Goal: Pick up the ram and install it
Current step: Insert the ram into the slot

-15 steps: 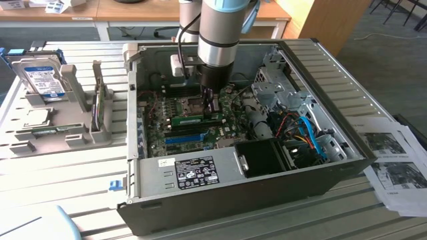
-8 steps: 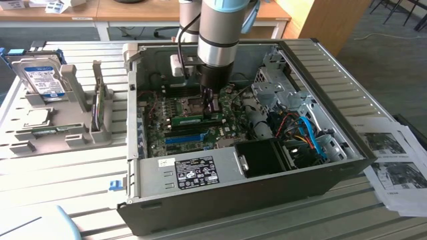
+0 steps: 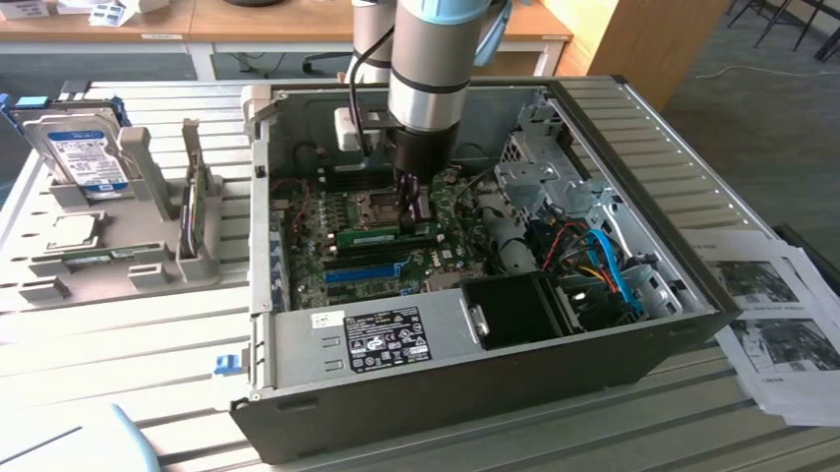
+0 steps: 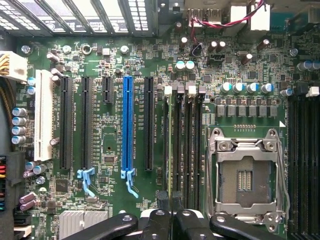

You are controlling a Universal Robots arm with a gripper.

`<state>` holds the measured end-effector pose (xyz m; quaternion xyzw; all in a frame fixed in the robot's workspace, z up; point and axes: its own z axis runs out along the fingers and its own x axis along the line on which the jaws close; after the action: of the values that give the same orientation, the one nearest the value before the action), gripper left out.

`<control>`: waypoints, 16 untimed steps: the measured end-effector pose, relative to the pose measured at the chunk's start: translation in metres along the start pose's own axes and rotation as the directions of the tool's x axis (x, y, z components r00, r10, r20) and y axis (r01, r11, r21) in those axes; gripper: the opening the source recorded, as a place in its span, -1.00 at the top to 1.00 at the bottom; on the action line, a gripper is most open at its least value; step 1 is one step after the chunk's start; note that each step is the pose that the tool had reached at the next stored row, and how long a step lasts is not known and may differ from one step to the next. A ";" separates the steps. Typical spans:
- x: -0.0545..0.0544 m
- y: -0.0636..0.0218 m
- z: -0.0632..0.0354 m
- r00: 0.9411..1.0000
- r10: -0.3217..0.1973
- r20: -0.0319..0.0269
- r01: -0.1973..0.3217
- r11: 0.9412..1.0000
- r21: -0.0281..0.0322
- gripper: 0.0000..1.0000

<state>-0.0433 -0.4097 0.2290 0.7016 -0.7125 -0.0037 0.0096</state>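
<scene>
Standing on edge along the outermost black memory slot, on the blue slot strip's (image 4: 127,125) side, the ram (image 3: 389,236) (image 4: 170,150) is pinched at its top edge by the gripper's (image 3: 416,214) (image 4: 170,200) nearly closed jaws. The arm (image 3: 434,59) drops vertically into the open computer case (image 3: 656,197). The power supply sticker's (image 3: 384,339) print is unreadable.

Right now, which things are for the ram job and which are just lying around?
For the job: ram, gripper holding it, black memory slots.
Just lying about: hard drive, printed papers, blue slot.
</scene>
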 end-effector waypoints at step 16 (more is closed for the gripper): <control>0.000 -0.0001 0.0000 1.000 0.017 0.000 -0.017 1.000 0.000 0.78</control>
<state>-0.0433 -0.4098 0.2290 0.6956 -0.7184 -0.0038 0.0096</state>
